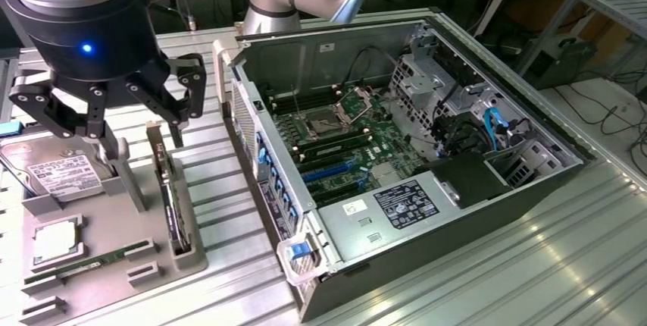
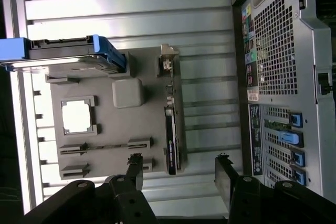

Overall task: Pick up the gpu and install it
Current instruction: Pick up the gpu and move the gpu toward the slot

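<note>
Step in hand: approach for the pick, nothing lifted yet. The pincer (image 1: 139, 135) hangs above the grey tray (image 1: 121, 220) w/ its jaws wide apart and nothing between them. In the wrist view its two fingers (image 2: 135, 163) sit one on each side of the gpu's line, apparently clear of it.

The gpu (image 1: 170, 197) stands on edge in a slot along the tray's side nearest the computer case (image 1: 334, 45), thin edge up. Its long axis lies flat along the tabletop (image 1: 526, 265), approx. parallel to the case's rear panel, and runs far-to-near in the exterior view. The silver bracket end (image 2: 167, 59) points to the tray's far end, where the hard drive (image 1: 56, 170) sits. The fan face can't be made out.

Judged need for the next move: the jaws should stay square across the card's thin width and be centred along its length. They should come straight down so neither finger catches the slot posts, then close on the board faces, not the bracket. The case lies open on its side w/ the motherboard exposed, so install isn't begun.
</note>
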Available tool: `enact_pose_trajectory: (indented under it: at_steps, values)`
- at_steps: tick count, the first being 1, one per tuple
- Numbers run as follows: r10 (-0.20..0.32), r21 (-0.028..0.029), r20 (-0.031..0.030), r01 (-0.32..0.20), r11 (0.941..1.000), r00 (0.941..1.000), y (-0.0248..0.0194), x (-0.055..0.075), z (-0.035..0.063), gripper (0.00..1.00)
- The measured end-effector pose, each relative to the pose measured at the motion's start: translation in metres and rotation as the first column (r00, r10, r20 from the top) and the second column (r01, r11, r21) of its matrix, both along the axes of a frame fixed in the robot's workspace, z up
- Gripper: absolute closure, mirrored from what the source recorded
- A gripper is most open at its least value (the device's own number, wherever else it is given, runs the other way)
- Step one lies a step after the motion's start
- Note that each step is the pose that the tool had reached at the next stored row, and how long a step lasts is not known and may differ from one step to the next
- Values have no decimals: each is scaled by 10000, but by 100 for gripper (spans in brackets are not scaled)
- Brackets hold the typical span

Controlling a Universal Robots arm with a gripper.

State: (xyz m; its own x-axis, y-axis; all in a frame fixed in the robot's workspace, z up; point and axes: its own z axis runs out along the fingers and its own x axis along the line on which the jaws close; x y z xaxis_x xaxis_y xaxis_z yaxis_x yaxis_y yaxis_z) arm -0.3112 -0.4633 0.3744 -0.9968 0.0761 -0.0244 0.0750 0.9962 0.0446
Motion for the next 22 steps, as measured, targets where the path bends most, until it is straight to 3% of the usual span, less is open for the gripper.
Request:
enact_pose_trajectory:
  at_steps: [22]
  values:
    - [0,0,0,0,10000,10000,0,0,-107,34]
